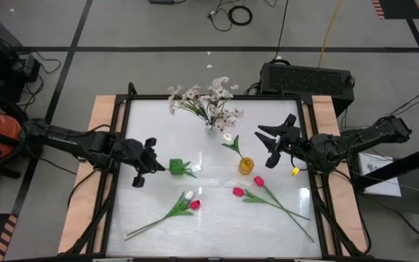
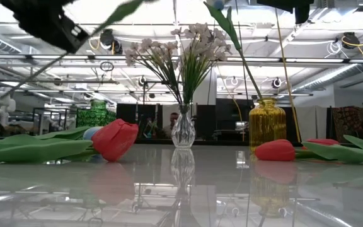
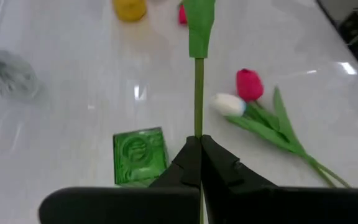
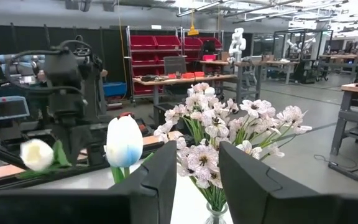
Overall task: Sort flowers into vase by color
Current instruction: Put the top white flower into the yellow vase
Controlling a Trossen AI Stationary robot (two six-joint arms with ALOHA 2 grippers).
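My left gripper [image 3: 199, 140] [image 1: 151, 166] is shut on a green flower stem [image 3: 198, 93] with a leaf [image 3: 199, 25], above the square green vase [image 3: 139, 155] [image 1: 176, 167]. The flower's head is out of the left wrist view. My right gripper [image 1: 269, 142] [image 4: 197, 180] stands open in the air at the right, touching nothing. It faces the clear vase [image 2: 183, 129] of pale blossom sprays [image 1: 208, 102]. A white tulip [image 4: 124, 140] stands in the yellow vase [image 1: 246, 166]. A pink and a white tulip [image 1: 191, 200] and two pink tulips [image 1: 247, 186] lie on the table. My left gripper pinches the bare stem [image 3: 198, 127] between its two fingers, below the leaf. The stem runs crosswise to the fingers, which slant down from the table's left. The flower is lifted clear of the table.
The white tabletop [image 1: 158, 131] has a dark frame with wooden strips along both sides. A black box [image 1: 308, 78] sits beyond the far right corner. Bare surface lies at the near left and far left.
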